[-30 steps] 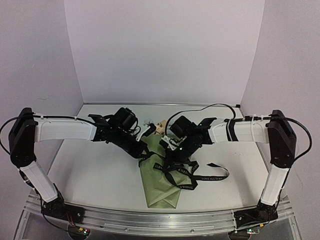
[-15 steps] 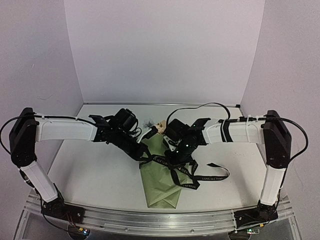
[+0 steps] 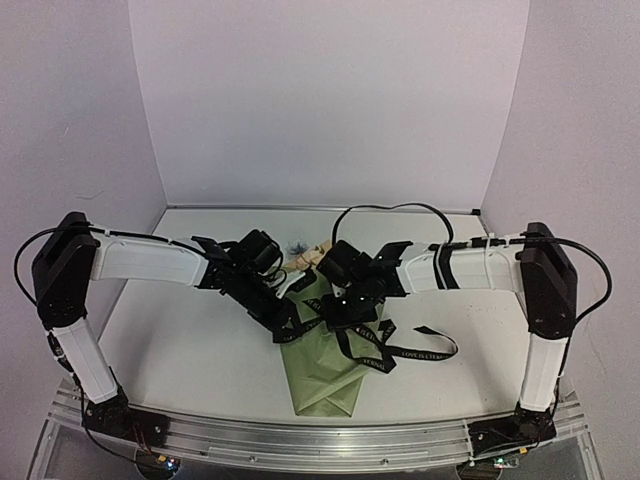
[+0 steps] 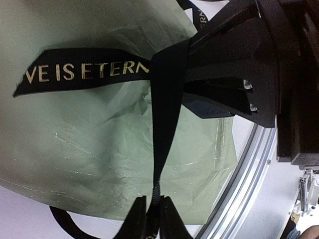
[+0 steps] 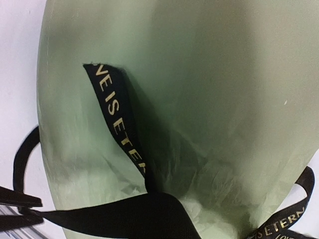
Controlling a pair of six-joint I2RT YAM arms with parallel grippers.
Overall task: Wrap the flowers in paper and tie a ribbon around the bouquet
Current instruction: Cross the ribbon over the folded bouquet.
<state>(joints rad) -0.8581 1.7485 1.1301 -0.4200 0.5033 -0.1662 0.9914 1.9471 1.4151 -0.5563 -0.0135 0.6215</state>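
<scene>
Ribbon [image 4: 160,149] is stretched between left gripper [image 4: 155,224] and right gripper [image 4: 192,74], both pinching it; we risk a slack tie around the paper [image 4: 89,149] if either pinch slips

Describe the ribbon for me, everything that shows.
The ribbon is narrow, black, satin-like, printed with pale gold capitals. It crosses itself over the green paper. One taut strand runs to the left end effector, pinched between its fingertips; the right end effector seems to grip it at the crossing. A loose tail lies on the table.
</scene>
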